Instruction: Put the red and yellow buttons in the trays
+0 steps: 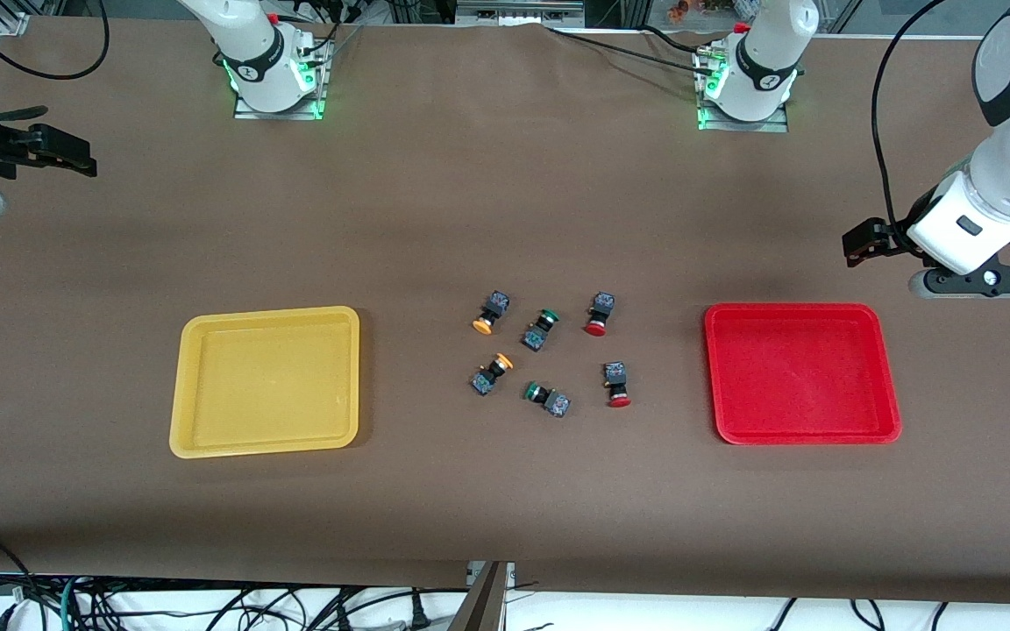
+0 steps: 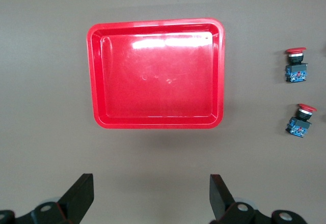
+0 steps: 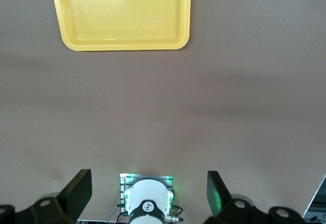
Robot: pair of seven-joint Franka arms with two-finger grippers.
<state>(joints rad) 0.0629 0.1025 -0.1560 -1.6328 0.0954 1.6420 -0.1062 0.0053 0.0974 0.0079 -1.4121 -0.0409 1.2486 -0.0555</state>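
Two yellow-capped buttons (image 1: 489, 315) (image 1: 492, 372) and two red-capped buttons (image 1: 598, 315) (image 1: 617, 385) lie on their sides in a loose cluster mid-table, between the yellow tray (image 1: 264, 381) and the red tray (image 1: 801, 372). Both trays are empty. My left gripper (image 1: 985, 282) hangs open and empty in the air at the left arm's end of the table, beside the red tray. Its wrist view shows the gripper (image 2: 151, 183), the red tray (image 2: 155, 74) and both red buttons (image 2: 296, 63) (image 2: 301, 119). My right gripper (image 1: 49, 149) hangs open and empty at the right arm's end. Its wrist view shows the gripper (image 3: 147, 180) and the yellow tray (image 3: 122, 15).
Two green-capped buttons (image 1: 540, 329) (image 1: 547, 396) lie among the cluster, between the yellow and red ones. The arm bases (image 1: 273, 66) (image 1: 750, 74) stand along the table edge farthest from the front camera. The right arm's base also shows in the right wrist view (image 3: 147, 201).
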